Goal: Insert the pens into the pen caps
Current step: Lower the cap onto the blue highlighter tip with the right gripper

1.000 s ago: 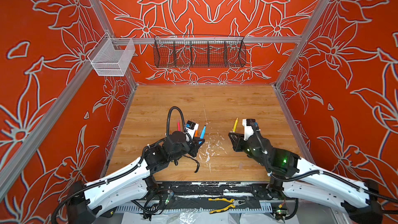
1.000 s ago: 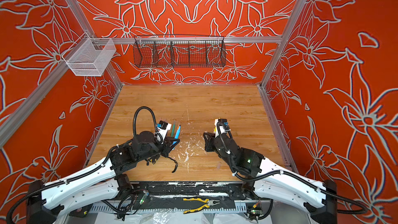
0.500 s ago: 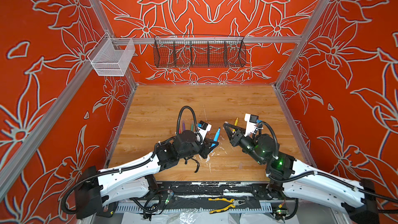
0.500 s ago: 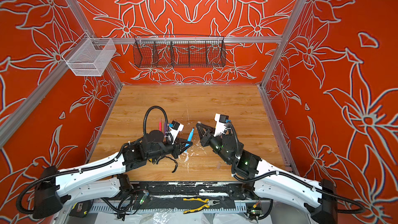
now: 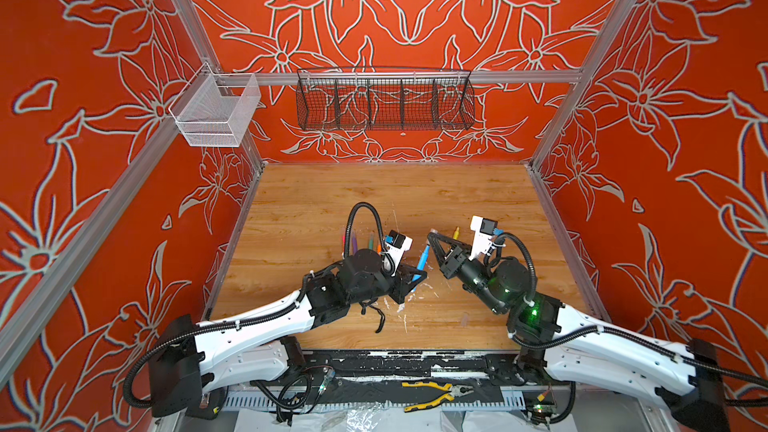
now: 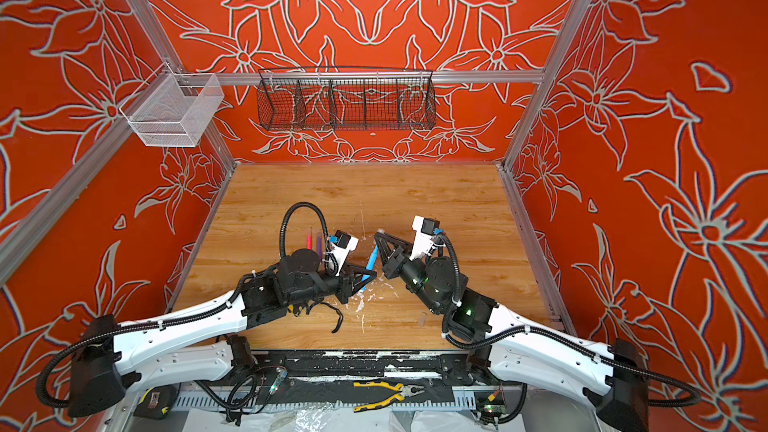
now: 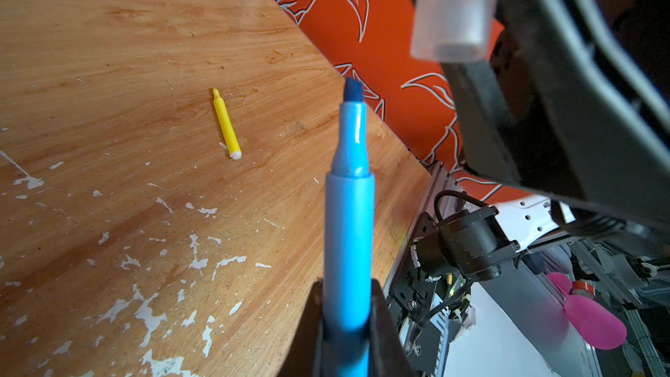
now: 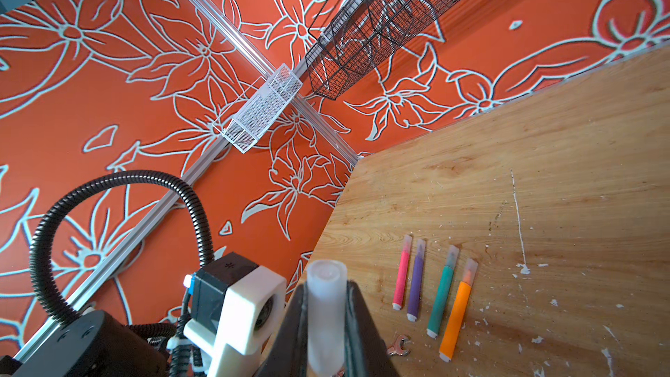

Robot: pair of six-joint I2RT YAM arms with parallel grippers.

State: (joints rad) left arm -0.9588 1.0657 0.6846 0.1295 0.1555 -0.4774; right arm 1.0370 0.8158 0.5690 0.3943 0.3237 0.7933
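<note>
Step in hand: mating blue felt-tip pen [image 7: 348, 219] with clear plastic tube cap [image 7: 451, 12].
Left gripper [image 7: 346, 290] pinched narrow on pen barrel, tip sticking out beyond fingers.
Right gripper [image 8: 326, 286] clamped on cap, one end past fingers.
Cap near pen tip, not touching, off axis.
Next, I judge: align axes, push together gently.
Yellow pen [image 7: 226, 126] uncapped on table, well apart from fingers.

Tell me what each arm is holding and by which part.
Left tool grips the blue pen near the back of its barrel, tip end free. Right tool grips a clear cap by its sides, one end sticking out.
</note>
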